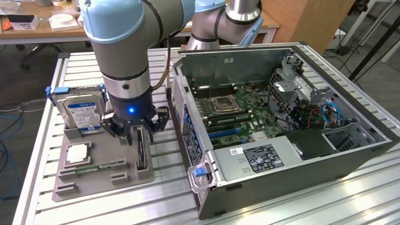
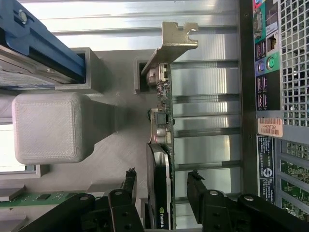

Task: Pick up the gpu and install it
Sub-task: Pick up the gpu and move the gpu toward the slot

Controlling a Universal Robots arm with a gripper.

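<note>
Toward the exterior view's left edge of the slatted aluminium surface (image 1: 312,206), on the grey printed holder (image 1: 93,183), I find the gpu (image 1: 142,151) standing on its long edge in a slot along the holder's side nearest the open computer case (image 1: 287,161). The end effector (image 1: 140,134) sits directly over the card, released. In the wrist view its black fingers (image 2: 129,186) straddle the card with a gap showing on each side, so nothing is grasped. The card is a thin, rigid, dark board with a glossy black cooler shroud on one face, small exposed components along it, and a folded bare-metal bracket (image 2: 173,41) at the far end. Judgement: light and stiff, but fragile. The components and connector edge should not take pinching force, and the smooth shroud may slip under hard pads. The best hold, in my view, is across the thickness at the cooler body near mid-length, where the faces are flattest, keeping clear of the bracket. The holder is matte, layered plastic with squared pockets. The case is dark sheet metal with a perforated panel.
</note>
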